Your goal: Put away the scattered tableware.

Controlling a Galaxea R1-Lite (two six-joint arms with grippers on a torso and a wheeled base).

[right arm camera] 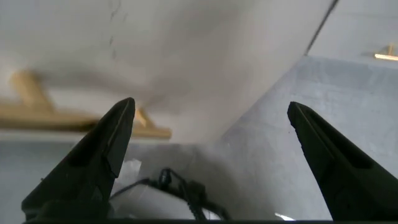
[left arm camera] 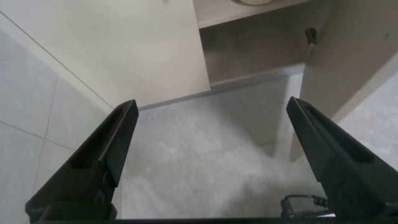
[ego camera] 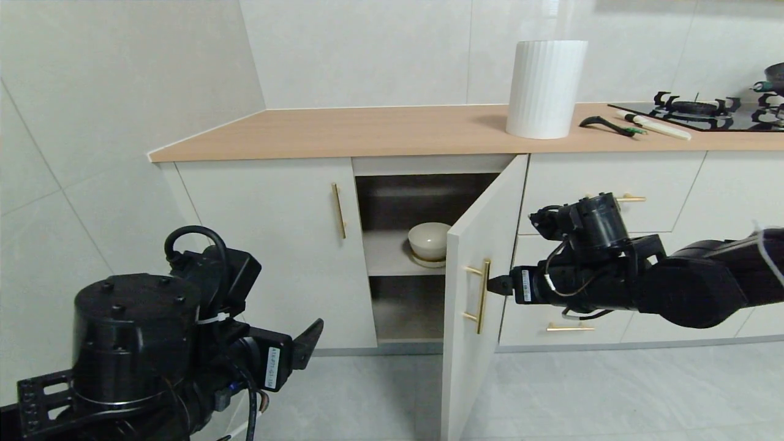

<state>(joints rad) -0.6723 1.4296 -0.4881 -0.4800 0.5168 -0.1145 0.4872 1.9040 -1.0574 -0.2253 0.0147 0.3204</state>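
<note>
Standing on a plate [ego camera: 429, 263] on the upper shelf [ego camera: 386, 254] of the open cabinet, a cream bowl [ego camera: 429, 239] is seen in the middle of the scene, partly hidden on its right by the cabinet door [ego camera: 484, 233]. The door is swung out toward the near side, and its brass handle [ego camera: 484, 295] is turned to the right. The right gripper [ego camera: 501, 285] is held just beside that handle, with its jaws spread apart and nothing between them; whether the handle is touched cannot be told. The left gripper [left arm camera: 211, 106] is held low at the near left, above the tiled floor [left arm camera: 199, 162], its jaws likewise released and empty. On the wooden countertop [ego camera: 367, 131] a ribbed white container [ego camera: 545, 89] is set upright, with a dark-handled utensil [ego camera: 606, 125] just to its right and a gas hob [ego camera: 698, 110] at the far right.
</note>
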